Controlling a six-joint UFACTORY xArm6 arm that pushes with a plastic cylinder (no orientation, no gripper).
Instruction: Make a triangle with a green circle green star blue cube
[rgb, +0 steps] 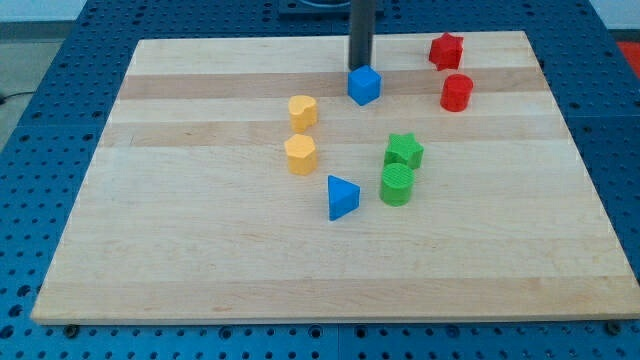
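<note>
The blue cube (365, 85) sits near the view's top centre of the wooden board (200, 260). My tip (359, 68) stands just above it in the view, touching or nearly touching its upper edge. The green star (404, 151) lies right of centre. The green circle (397, 185), a short cylinder, sits directly below the star, almost touching it. The cube is well above and slightly left of the two green blocks.
A blue triangle (342, 197) lies left of the green circle. A yellow heart (303, 111) and a yellow hexagon (300, 155) sit left of centre. A red star (446, 51) and a red cylinder (457, 92) sit at the top right.
</note>
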